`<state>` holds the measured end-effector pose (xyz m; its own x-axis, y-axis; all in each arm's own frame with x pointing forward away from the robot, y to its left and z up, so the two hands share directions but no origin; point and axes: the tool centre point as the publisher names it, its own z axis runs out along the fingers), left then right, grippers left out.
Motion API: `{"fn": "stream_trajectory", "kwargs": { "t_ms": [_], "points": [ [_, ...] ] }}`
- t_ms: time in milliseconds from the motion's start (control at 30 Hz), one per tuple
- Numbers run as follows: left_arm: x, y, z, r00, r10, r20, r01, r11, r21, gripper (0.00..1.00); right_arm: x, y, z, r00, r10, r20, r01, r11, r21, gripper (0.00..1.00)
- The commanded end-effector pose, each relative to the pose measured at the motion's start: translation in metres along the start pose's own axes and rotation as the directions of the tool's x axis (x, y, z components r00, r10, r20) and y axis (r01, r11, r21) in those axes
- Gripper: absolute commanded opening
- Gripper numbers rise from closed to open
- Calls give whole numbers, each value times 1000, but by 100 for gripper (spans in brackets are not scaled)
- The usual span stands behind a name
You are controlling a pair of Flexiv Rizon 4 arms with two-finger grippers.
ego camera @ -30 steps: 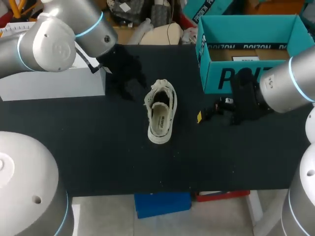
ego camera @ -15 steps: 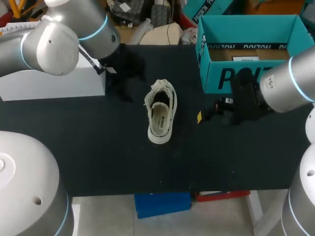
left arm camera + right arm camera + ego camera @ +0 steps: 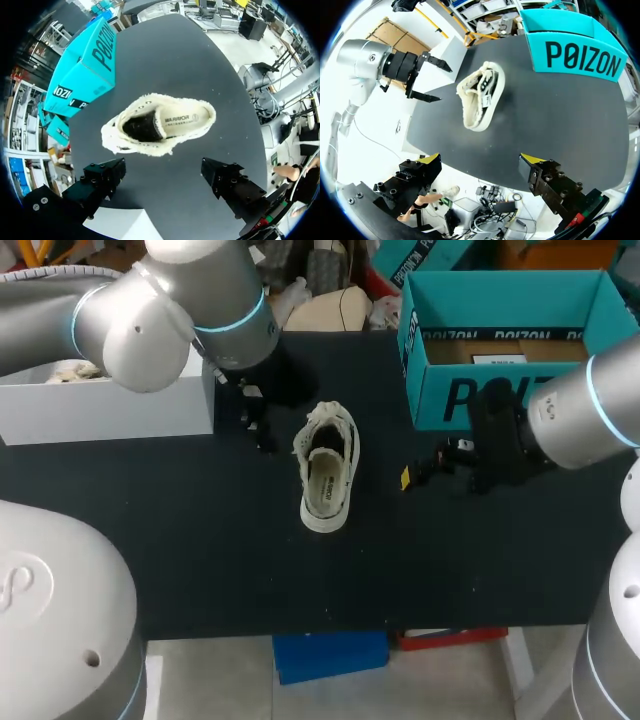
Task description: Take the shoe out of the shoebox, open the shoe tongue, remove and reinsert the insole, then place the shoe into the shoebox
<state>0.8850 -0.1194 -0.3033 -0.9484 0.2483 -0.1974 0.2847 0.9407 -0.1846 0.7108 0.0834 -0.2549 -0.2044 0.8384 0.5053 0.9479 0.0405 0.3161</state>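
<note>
A cream low-top shoe [image 3: 325, 468] lies upright on the black table [image 3: 200, 540], toe toward the back, its insole showing inside. The teal shoebox [image 3: 510, 360] stands open at the back right. My left gripper [image 3: 258, 425] hangs just left of the shoe's toe end. In the left wrist view the shoe [image 3: 160, 122] lies ahead of the open left gripper [image 3: 162, 175], untouched by either finger. My right gripper [image 3: 420, 472] hangs well above the table in front of the shoebox, right of the shoe. It stands open [image 3: 481, 160] with the shoe [image 3: 480, 95] well ahead of it and nothing between its fingers.
A white box [image 3: 110, 405] stands at the back left with something pale lying in it. The table's front edge [image 3: 330, 625] runs below the shoe. In the right wrist view the teal shoebox [image 3: 580, 55] lies beyond the shoe, and my left gripper [image 3: 427, 77] is on its far side.
My left gripper has turned and opened fully, staying in about the same place. The shoe and the right arm have stayed put.
</note>
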Motion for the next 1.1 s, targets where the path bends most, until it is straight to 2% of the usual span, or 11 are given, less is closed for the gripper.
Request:
{"fn": "stream_trajectory", "kwargs": {
  "t_ms": [33,200,333,400,467,1067,1100],
  "points": [
    [-4,9,2,999,24,-36,-23,1000,20,100,1,0,0,1000,0,2,0,1000,0,100],
    [-2,10,2,990,139,-4,-139,990,-11,100,1,0,0,1000,0,2,0,1000,0,100],
    [1,11,-1,909,413,64,-414,910,8,100,1,0,0,1000,0,2,0,1000,0,100],
    [2,13,-1,838,539,88,-543,840,20,100,1,0,0,1000,0,2,0,1000,0,100],
    [1,14,-3,796,601,71,-605,795,51,100,1,0,0,1000,0,2,0,1000,0,100],
    [1,14,-3,796,601,71,-605,795,51,100,1,0,0,1000,0,2,0,1000,0,100],
    [0,14,-4,782,620,68,-622,783,18,100,1,0,0,1000,0,2,0,1000,0,100]
  ]
}}
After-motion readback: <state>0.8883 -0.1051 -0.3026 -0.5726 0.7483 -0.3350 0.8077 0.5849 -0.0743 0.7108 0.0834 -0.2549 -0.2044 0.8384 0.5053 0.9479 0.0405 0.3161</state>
